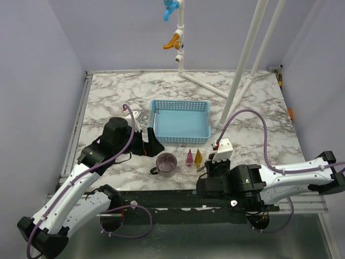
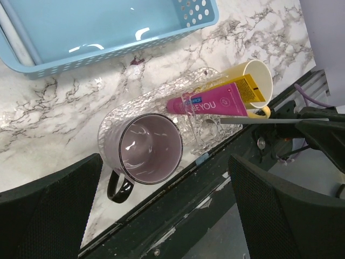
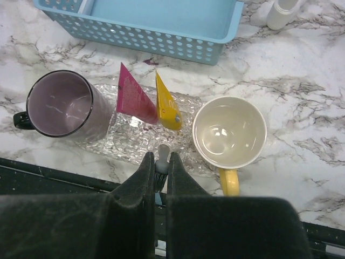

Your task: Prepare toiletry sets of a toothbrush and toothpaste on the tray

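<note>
Toothpaste sat on the clear tray point(image 3: 135, 148) near the front edge of the marble tabletop point(image 1: 259, 97): a pink tube point(image 3: 135, 100) touching a yellow tube point(image 3: 167, 102), between a purple mug point(image 3: 59, 105) and a cream mug point(image 3: 229, 132). The right claw point(image 3: 160, 167) was pinched on a thin pale stick, probably a toothbrush point(image 3: 161, 154), just in front of the tray. The left claw point(image 2: 165, 162) hung wide apart and empty over the purple mug. No brush appeared to be on the tray yet, so placing the brushes seemed left to do. A blue basket point(image 1: 180, 102) stood behind.
</note>
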